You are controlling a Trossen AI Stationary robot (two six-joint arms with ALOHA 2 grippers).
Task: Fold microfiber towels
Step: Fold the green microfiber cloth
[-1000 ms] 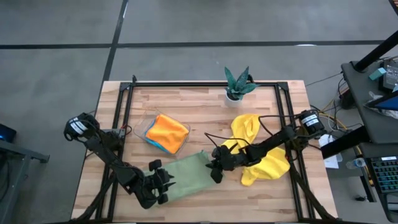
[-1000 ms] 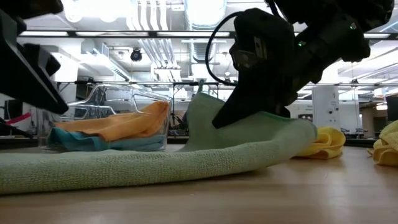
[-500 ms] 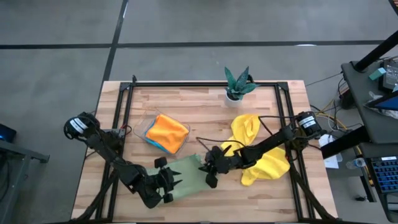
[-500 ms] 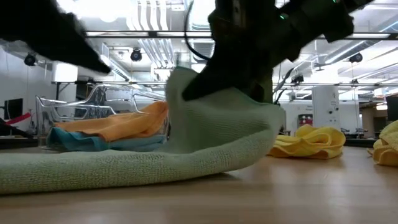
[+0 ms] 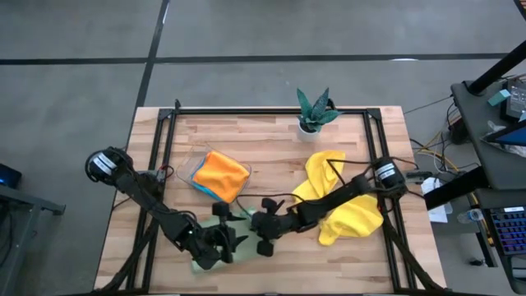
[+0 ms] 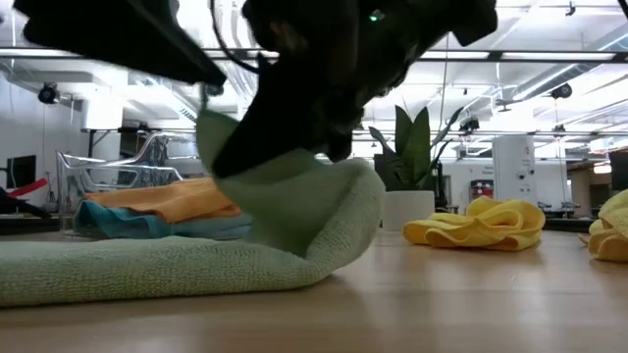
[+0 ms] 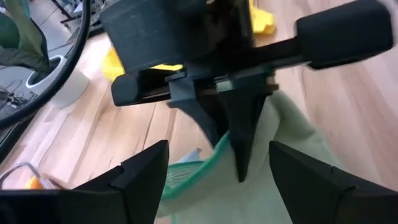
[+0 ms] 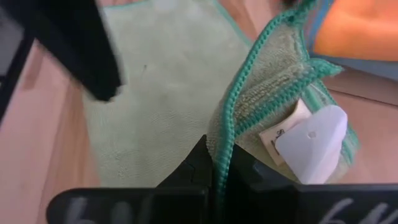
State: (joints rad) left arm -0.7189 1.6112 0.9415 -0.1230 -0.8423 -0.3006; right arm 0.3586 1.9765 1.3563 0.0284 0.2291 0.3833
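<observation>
Fold | right gripper (image 8: 219, 163) clenched on pale green microfiber towel (image 5: 238, 234) edge, left gripper (image 7: 217, 163) released at 6 o'clock | we advise laying edge flat on the lower layer.

Two dark, matte jointed arms, left arm (image 5: 140, 193) and right arm (image 5: 345, 193), each with a round motor housing marked by a pale ring. Thin black cables looping alongside. Blunt black fingers (image 7: 140, 177), small green indicator light.

Floor (image 5: 246, 33): grey concrete, crossed by dark seam lines.
Ceiling (image 6: 549, 39): white pipes and bright strip lights (seen from table height).
Desk (image 5: 497, 123): dark, right of the table, with cables beside it.
</observation>
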